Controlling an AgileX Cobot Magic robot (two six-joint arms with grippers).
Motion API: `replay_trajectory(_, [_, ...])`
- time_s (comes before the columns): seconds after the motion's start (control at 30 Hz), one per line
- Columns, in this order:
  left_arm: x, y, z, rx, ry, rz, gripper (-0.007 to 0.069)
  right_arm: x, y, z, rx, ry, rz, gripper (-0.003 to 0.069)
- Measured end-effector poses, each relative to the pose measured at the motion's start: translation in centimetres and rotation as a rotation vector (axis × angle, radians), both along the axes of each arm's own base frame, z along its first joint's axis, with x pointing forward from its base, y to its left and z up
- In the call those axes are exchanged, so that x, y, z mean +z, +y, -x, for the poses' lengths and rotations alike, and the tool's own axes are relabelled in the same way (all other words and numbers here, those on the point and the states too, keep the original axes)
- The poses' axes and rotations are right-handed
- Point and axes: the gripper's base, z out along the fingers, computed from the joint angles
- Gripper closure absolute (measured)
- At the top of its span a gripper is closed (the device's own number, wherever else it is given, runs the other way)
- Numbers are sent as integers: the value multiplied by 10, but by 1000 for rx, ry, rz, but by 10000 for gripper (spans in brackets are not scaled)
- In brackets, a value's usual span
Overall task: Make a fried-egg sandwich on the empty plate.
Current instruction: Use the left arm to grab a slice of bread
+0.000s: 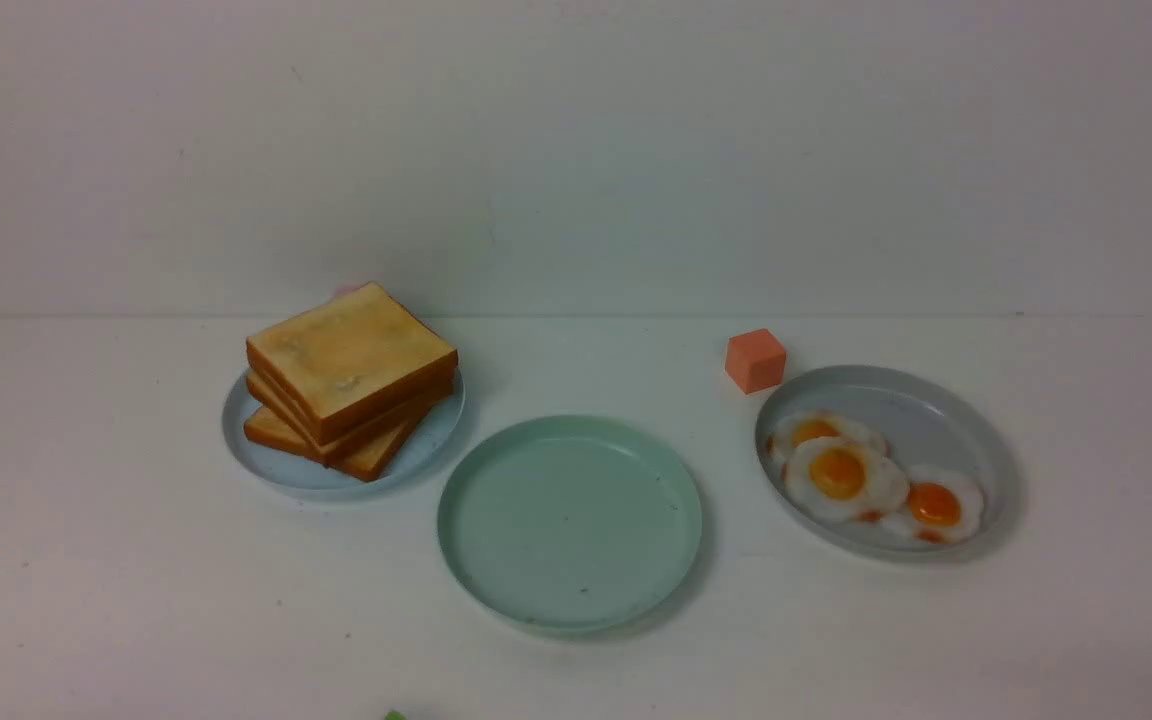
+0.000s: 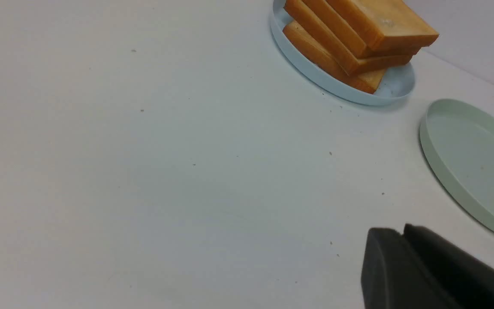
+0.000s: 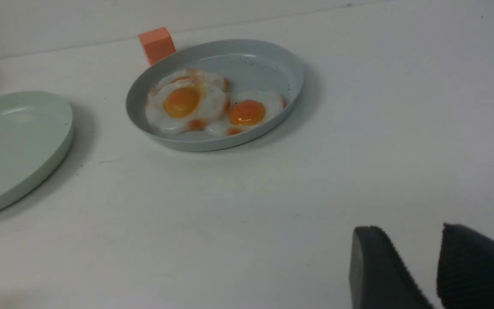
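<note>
The mint-green plate (image 1: 569, 520) lies empty at the table's middle; it also shows in the left wrist view (image 2: 474, 163) and the right wrist view (image 3: 11, 137). A stack of toast slices (image 1: 351, 360) sits on a pale blue plate (image 1: 426, 440) to its left. The larger fried egg (image 1: 844, 477) lies on two smaller eggs in a grey plate (image 1: 921, 410) on the right. My left gripper (image 2: 401, 231) is shut and empty over bare table, short of the toast (image 2: 358, 34). My right gripper (image 3: 408, 229) is open and empty, well short of the egg (image 3: 182, 105). Neither shows in the front view.
An orange cube (image 1: 755, 360) stands just behind the grey plate's left rim. A small pink thing (image 1: 346, 290) peeks out behind the toast stack. A green speck (image 1: 394, 715) shows at the front edge. A white wall closes the table's far side.
</note>
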Motion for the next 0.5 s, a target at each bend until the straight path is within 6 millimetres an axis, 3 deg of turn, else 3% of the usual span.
replay_trajectory(0.5, [0,0,0,0,0,0,558,0,0,0,0,0,0,418])
